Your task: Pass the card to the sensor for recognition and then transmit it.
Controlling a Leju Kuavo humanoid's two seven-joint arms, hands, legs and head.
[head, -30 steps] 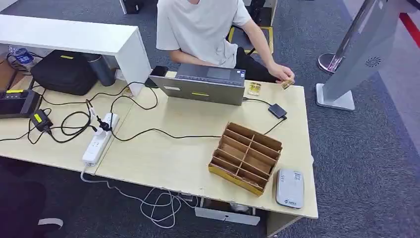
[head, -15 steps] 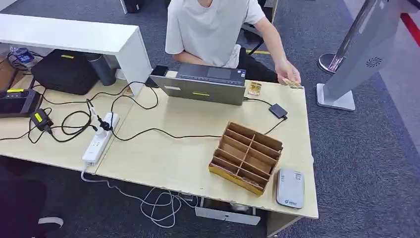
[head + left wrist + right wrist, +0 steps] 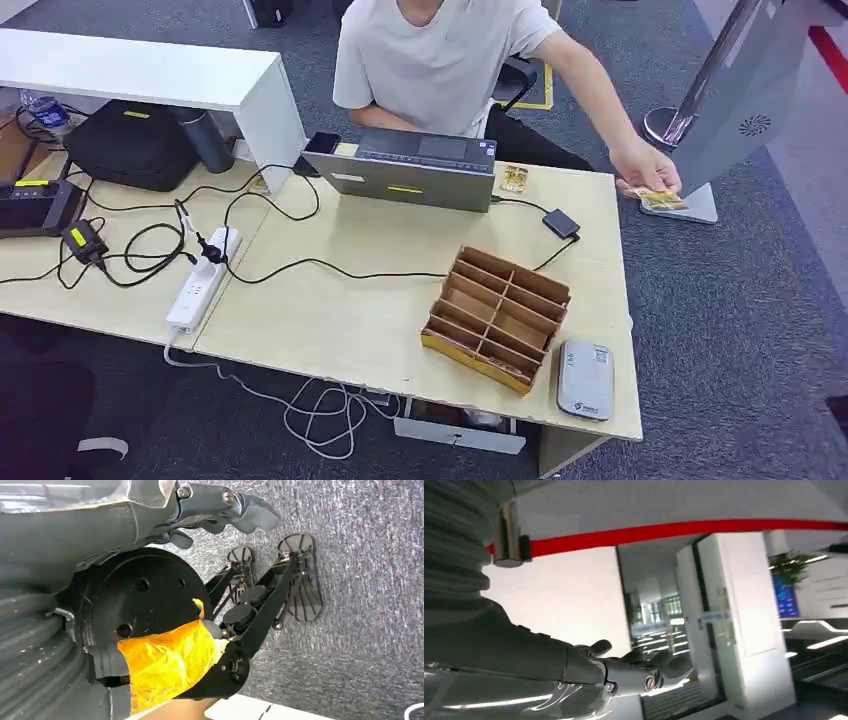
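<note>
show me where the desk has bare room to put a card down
The widest bare patch lies between the power strip and the wooden organizer, in front of the laptop. A narrower strip runs along the desk's right edge past the small black box. The left end is crowded with cables and a black bag.

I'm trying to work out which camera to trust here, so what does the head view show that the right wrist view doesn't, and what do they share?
The head view alone has the wooden table with the laptop, the compartment box, the grey sensor near its front corner, the power strip, and a person's hand holding the card out past the table's far right edge.

The right wrist view alone has the right hand, holding nothing, fingers extended, against a room with a red stripe and glass doors.

I can match nothing between the two.
</note>
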